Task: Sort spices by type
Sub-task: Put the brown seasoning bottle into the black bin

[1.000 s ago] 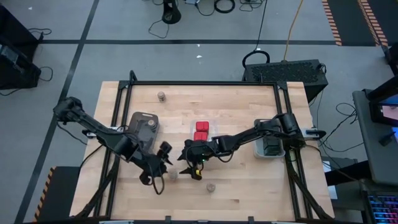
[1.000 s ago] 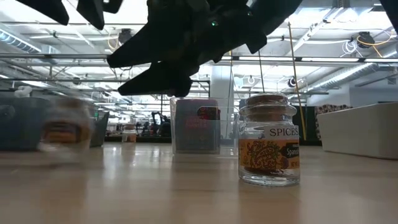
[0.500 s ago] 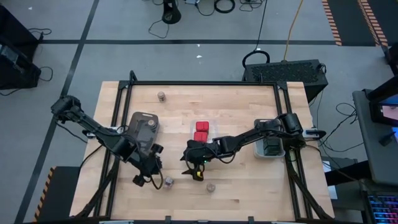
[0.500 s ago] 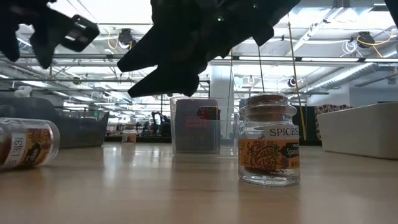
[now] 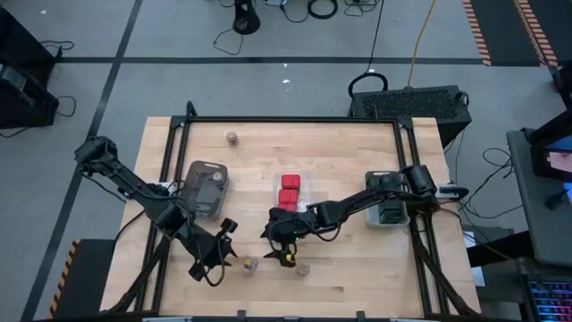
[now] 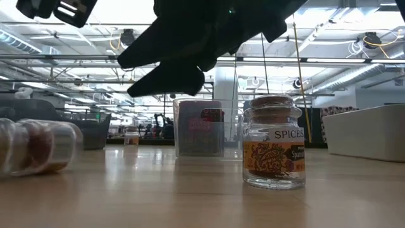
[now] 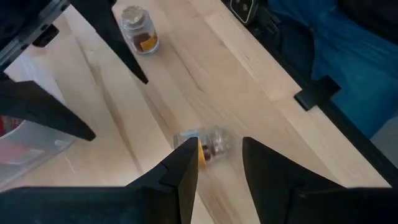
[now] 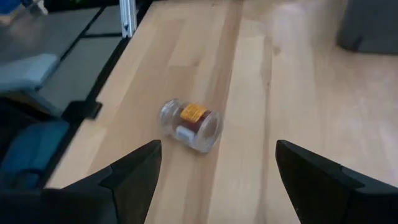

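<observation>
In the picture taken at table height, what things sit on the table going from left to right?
Tipped-over jar → grey tray → small far jar → clear tray with red boxes → upright spice jar → pale tray.

Toppled jar [image 5: 248,265] lies on open wood; upright jar [image 5: 303,268] near; right gripper [image 5: 279,253] between.

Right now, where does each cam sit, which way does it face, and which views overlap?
High: overhead, straight down on the table; both arms visible.
Low: table-top height, level across into the room; upright jar close, arm silhouettes overhead.
Left wrist: looks past the left gripper, partly open and empty, at the tipped jar.
Right wrist: looks past the open right gripper at the same tipped jar.
Shared: both wrist views, the high and low views show the tipped jar.
</observation>
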Tool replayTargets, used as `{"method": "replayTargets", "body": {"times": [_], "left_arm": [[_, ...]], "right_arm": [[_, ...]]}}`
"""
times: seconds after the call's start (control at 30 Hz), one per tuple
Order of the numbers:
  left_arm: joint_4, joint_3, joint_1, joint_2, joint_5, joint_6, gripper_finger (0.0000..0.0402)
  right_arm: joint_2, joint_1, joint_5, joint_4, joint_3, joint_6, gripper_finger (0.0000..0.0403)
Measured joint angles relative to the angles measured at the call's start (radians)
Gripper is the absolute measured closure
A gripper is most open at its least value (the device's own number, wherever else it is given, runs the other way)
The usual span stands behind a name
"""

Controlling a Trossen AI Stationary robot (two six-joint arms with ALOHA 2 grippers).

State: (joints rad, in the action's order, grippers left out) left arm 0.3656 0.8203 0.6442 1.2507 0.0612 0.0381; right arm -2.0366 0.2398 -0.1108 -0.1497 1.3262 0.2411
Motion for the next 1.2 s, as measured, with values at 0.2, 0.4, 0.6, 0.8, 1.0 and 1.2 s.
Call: {"method": "replayTargets", "body": {"times": [0.2, 0.4, 0.6, 0.8, 1.0, 1.2], "left_arm": [[0.004, 0.000, 0.000, 0.000, 0.004, 0.000, 0.0272], [0.004, 0.001, 0.000, 0.000, 0.010, -0.001, 0.0272], [0.006, 0.002, 0.000, 0.000, 0.025, -0.020, 0.0272], [0.008, 0.002, -0.001, 0.000, 0.026, -0.024, 0.0272], [0.007, 0.002, -0.001, 0.000, 0.026, -0.026, 0.0272], [0.006, 0.002, -0.001, 0.000, 0.026, -0.027, 0.0272]], "right_arm": [[-0.001, 0.033, -0.050, -0.004, 0.000, -0.333, 0.0108], [-0.024, 0.059, -0.053, -0.035, 0.000, -0.539, 0.0112], [-0.106, 0.064, -0.109, -0.132, 0.000, -0.566, 0.0112], [-0.169, 0.063, -0.128, -0.193, 0.000, -0.576, 0.0112], [-0.189, 0.063, -0.132, -0.200, 0.029, -0.605, 0.0112], [-0.195, 0.061, -0.127, -0.198, 0.058, -0.614, 0.0112]]}}
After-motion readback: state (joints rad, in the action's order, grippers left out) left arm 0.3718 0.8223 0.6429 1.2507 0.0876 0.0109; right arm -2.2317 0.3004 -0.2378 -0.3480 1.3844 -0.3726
